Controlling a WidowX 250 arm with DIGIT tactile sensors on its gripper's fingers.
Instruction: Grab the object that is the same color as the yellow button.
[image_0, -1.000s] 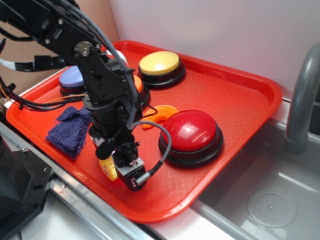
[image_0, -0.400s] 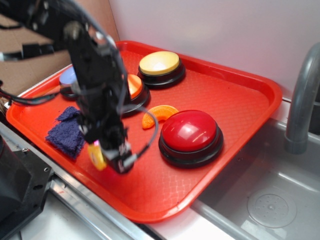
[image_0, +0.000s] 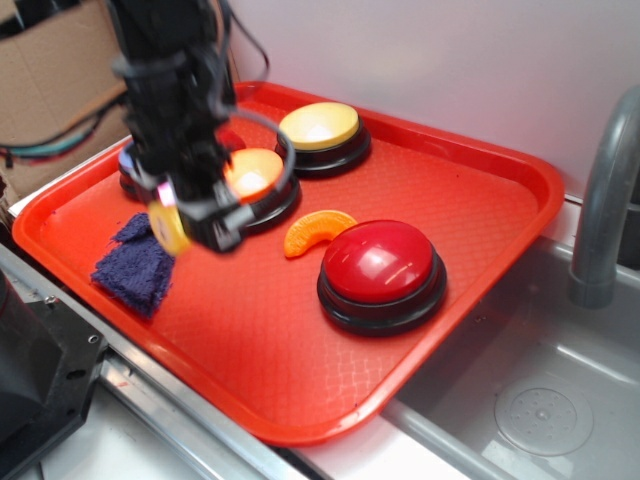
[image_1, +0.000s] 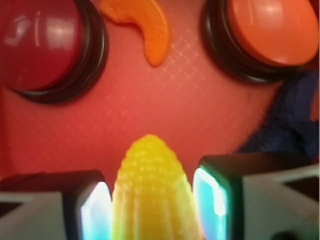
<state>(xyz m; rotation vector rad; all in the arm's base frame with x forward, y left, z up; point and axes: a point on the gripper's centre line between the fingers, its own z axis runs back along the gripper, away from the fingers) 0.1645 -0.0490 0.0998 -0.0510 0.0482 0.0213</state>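
The yellow corn cob piece (image_1: 152, 192) sits between my two fingers, its tapered kernel-textured tip pointing out. My gripper (image_0: 190, 222) is shut on it and hangs above the red tray (image_0: 300, 360), over the tray's left half; the corn cob (image_0: 163, 226) shows as a yellow end at the gripper's left side. The yellow button (image_0: 318, 127) stands at the back of the tray, well apart from the gripper.
An orange-topped button (image_0: 255, 175) sits just behind the gripper, a red button (image_0: 382, 262) to the right, an orange crescent slice (image_0: 315, 230) between them. A purple cloth (image_0: 135, 262) lies at the left. A sink and grey faucet (image_0: 605, 200) lie to the right.
The gripper has risen from the tray's front area and moved back and left, carrying the corn cob with it.
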